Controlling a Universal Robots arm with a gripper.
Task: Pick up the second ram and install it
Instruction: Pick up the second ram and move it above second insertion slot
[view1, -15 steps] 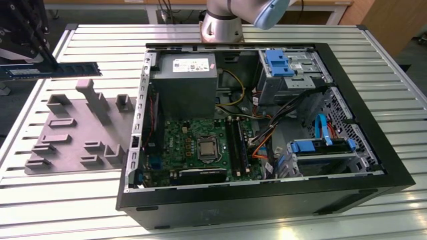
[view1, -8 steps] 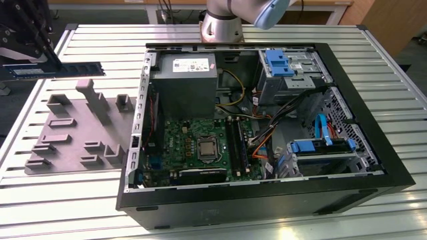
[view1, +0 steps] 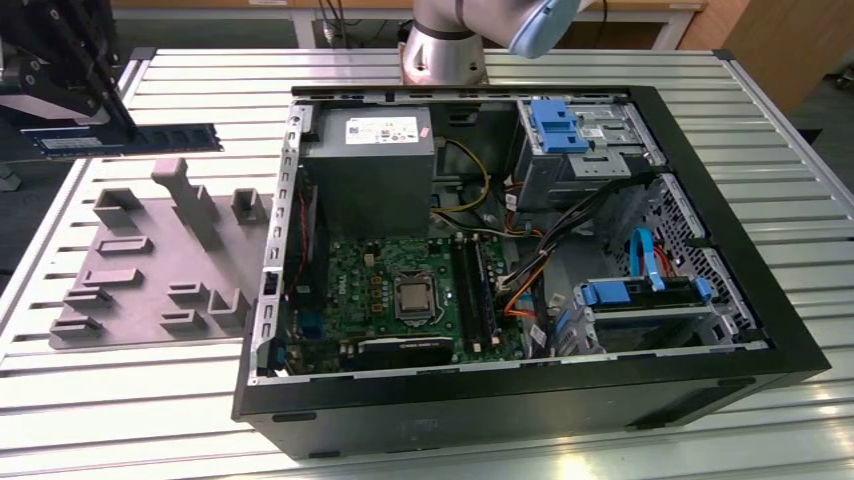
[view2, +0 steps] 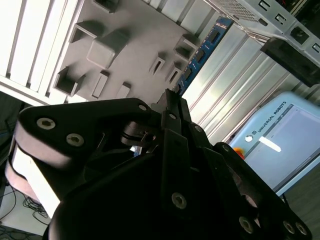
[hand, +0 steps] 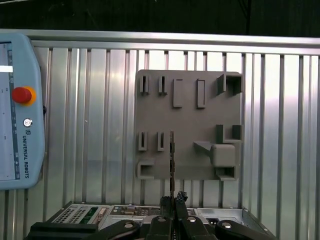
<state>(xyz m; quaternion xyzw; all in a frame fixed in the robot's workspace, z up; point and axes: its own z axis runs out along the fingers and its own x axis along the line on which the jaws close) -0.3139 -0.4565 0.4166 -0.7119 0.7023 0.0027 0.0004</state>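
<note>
The black robot hand is clamped tight on the second ram, a thin, flat blue-green circuit-board stick. It holds the stick over the ribbed aluminium desk, by the far edge of the grey moulded fixture plate and well to the exterior view's left of the open black computer case. In the first wrist view the stick shows edge-on as a thin line running out from the fingertips across the grey plate.
</note>
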